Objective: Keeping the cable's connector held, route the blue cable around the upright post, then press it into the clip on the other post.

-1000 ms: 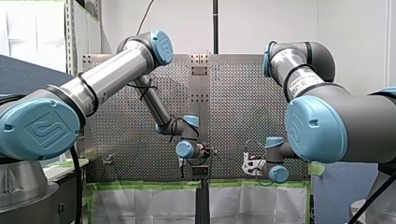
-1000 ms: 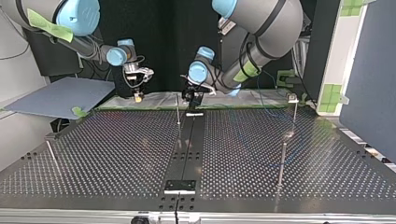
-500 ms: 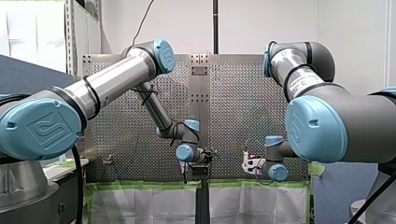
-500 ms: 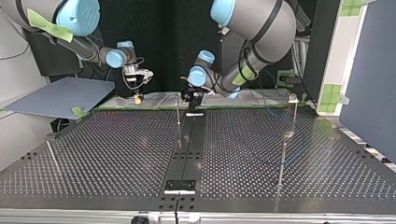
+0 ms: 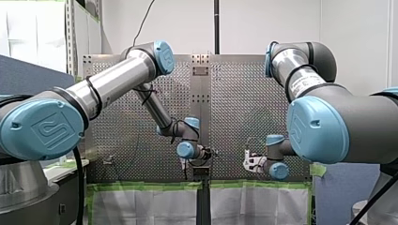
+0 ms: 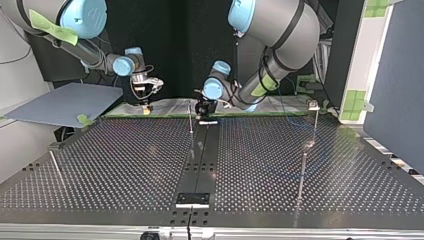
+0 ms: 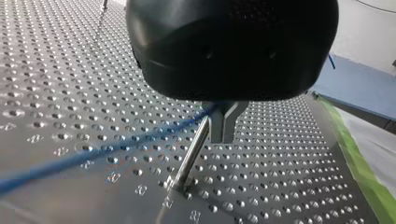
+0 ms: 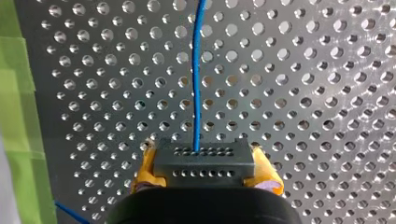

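Observation:
My right gripper (image 8: 204, 164) is shut on a dark grey connector (image 8: 204, 161), with yellow pads (image 8: 145, 170) on both sides of it. The blue cable (image 8: 198, 70) runs straight out ahead of the connector over the perforated plate. My left gripper (image 7: 224, 125) has metal fingers shut on the blue cable (image 7: 93, 155), close beside a thin upright post (image 7: 192, 151). In the top view my left gripper (image 6: 202, 106) hangs by the centre post (image 6: 190, 118) and my right gripper (image 6: 145, 96) is at the rear left. A post with a clip (image 6: 314, 106) stands at the rear right.
Two more thin posts stand on the table, one at the top view's front right (image 6: 301, 175) and one at its left edge (image 6: 55, 164). Green tape (image 6: 160, 114) lines the table's far edge. A blue-grey board (image 6: 65, 102) lies beyond the left corner.
My left gripper has edged a little toward the top view's left, closer to the centre post, still holding the cable. My right gripper has barely shifted and keeps the connector.

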